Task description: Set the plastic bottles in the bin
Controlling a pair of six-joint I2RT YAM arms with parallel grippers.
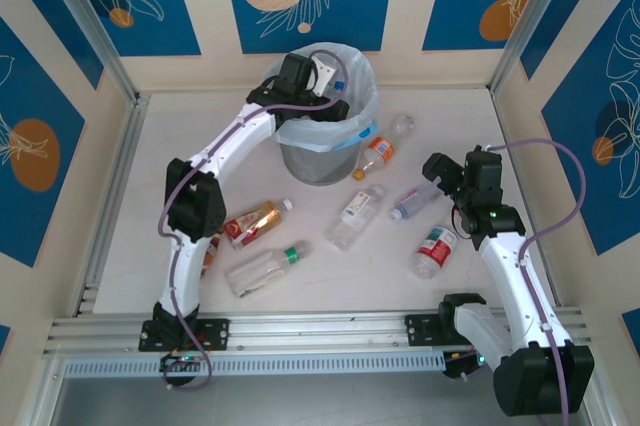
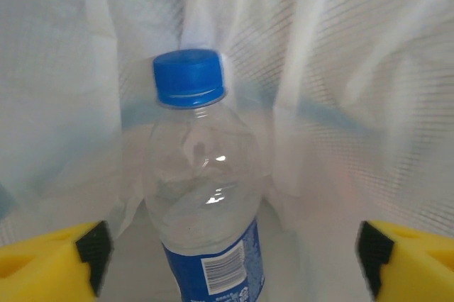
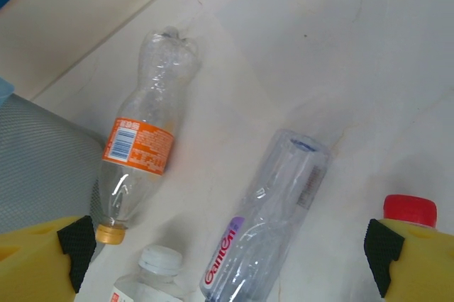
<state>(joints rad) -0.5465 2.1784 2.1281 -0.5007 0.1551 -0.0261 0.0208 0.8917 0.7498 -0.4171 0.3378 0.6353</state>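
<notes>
We log the left gripper (image 2: 232,252) inside the bin (image 1: 318,161), jaws wide, touching nothing. A blue-capped bottle (image 2: 202,174) sits between them against the white liner (image 2: 340,68). More bottles (image 1: 357,214) lie on the table (image 1: 150,196). The right gripper (image 1: 438,168), jaws wide and empty, hovers above the Ganten bottle (image 3: 266,224).

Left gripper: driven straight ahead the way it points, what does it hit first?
The blue-capped bottle, centred between the open fingers of the left gripper. Behind it comes the white bag lining the bin. Depth is unclear, so how near I can't tell.
</notes>
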